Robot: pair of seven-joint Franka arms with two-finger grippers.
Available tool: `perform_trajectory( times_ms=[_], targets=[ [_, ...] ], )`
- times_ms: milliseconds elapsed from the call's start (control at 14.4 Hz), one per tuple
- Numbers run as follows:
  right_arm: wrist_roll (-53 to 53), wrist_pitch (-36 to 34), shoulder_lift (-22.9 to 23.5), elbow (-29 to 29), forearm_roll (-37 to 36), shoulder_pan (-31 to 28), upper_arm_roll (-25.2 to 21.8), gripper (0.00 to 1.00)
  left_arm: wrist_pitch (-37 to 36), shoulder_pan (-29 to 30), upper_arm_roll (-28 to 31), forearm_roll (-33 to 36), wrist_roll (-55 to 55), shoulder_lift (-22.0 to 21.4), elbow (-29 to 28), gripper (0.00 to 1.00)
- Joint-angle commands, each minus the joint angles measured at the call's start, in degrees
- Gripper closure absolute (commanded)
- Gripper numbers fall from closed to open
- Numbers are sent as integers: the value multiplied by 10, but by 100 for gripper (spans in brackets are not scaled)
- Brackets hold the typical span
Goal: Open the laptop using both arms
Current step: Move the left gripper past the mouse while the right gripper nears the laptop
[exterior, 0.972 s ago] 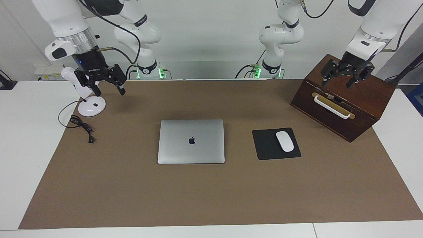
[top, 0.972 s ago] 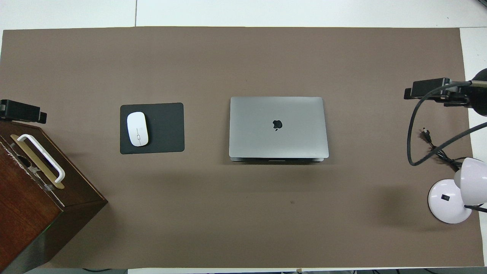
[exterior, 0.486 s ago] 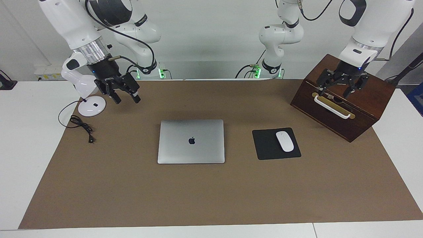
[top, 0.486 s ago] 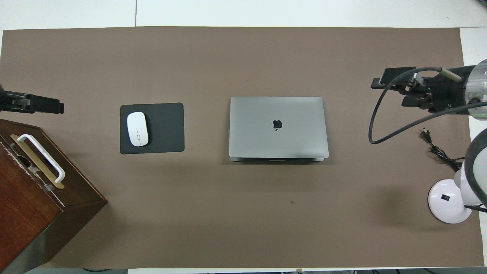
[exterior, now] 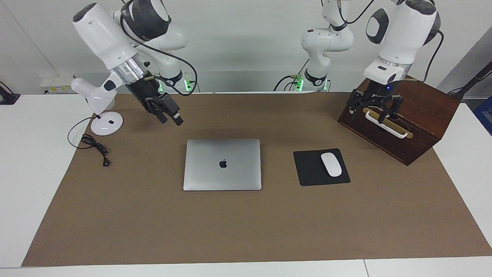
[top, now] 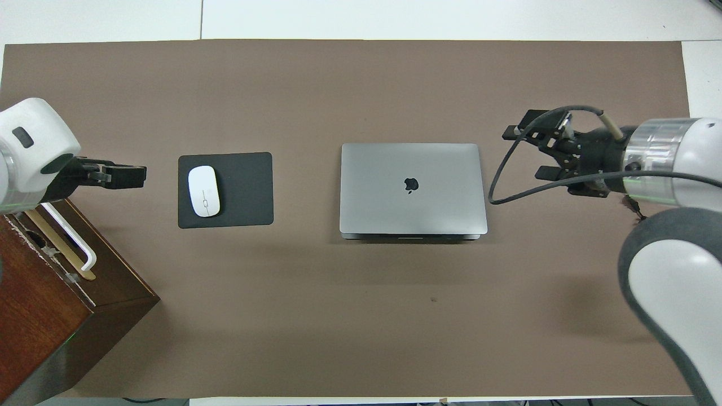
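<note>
Laptop (exterior: 222,164) lies shut, lid up w/ logo showing, flat on the brown mat (exterior: 246,231) about mid-table. Nothing touches it. Beside it toward the left arm's end sits a black mouse pad (exterior: 307,169) w/ a white mouse (exterior: 331,164) on it, and nearer the robots at that end a wooden box (exterior: 419,119) w/ a white handle (exterior: 385,124).

Left gripper (exterior: 370,114) hangs in the air in front of the box by the handle, fingers spread, holding nothing. Right gripper (exterior: 170,118) is up over bare mat near the laptop's corner at the right arm's end, fingers also apart, empty. A white desk lamp (exterior: 100,111) and its black cord (exterior: 94,146) sit at the right arm's end.
</note>
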Motion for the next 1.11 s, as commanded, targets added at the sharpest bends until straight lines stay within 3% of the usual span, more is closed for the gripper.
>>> perform_trajectory(
  times_ms=[0, 486, 764, 1042],
  targets=[
    [52, 43, -48, -70, 40, 7, 17, 0, 57, -17, 5, 5, -2, -27, -53, 0],
    [152, 54, -100, -169, 51, 59, 23, 0, 239, -61, 5, 3, -2, -63, -206, 0],
    [163, 58, -111, -216, 51, 82, 20, 0, 332, -95, 5, -70, -3, -61, -271, 0],
    [159, 77, -113, -252, 51, 80, 22, 0, 445, -151, 6, -75, -51, -33, -316, 0]
  ],
)
